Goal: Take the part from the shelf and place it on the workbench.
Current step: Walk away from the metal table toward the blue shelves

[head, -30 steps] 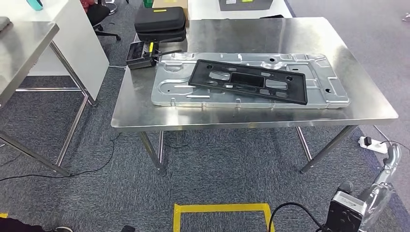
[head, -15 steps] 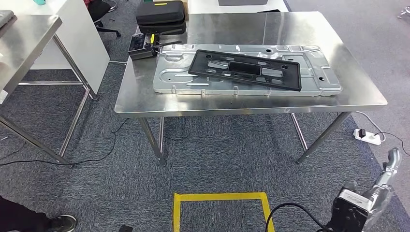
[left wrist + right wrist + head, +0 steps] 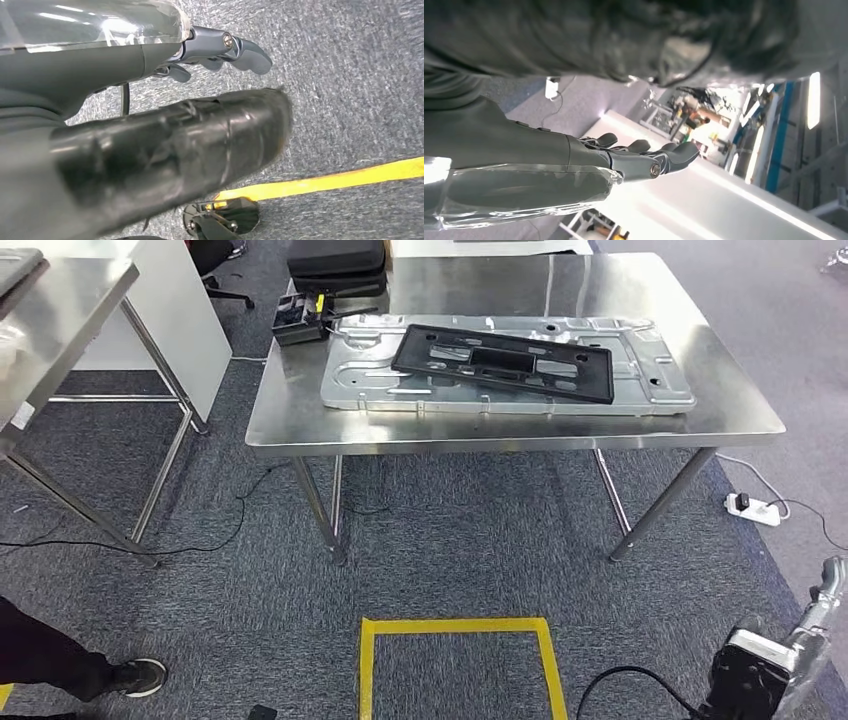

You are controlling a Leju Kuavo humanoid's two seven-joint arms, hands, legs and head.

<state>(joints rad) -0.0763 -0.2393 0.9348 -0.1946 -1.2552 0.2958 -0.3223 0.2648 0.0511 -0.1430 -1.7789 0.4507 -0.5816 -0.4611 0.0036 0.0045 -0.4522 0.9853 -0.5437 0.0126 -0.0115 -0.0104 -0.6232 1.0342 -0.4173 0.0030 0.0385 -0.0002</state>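
Right arm (image 3: 810, 625) seen low at 4 o'clock; both hands, left (image 3: 220, 50) and right (image 3: 639, 155), empty, fingers apart.

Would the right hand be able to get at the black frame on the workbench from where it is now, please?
Probably not yet. The right hand hangs low beside the body, and open carpet separates the robot from the workbench, where the black frame lies on a metal panel.

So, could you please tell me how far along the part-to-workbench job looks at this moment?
Done, apparently: a black plastic frame lies on a stamped metal panel on the steel workbench. In hand: nothing; the right hand and the left hand hold no part. Left: I cannot tell whether more parts remain, since no shelf is in view.
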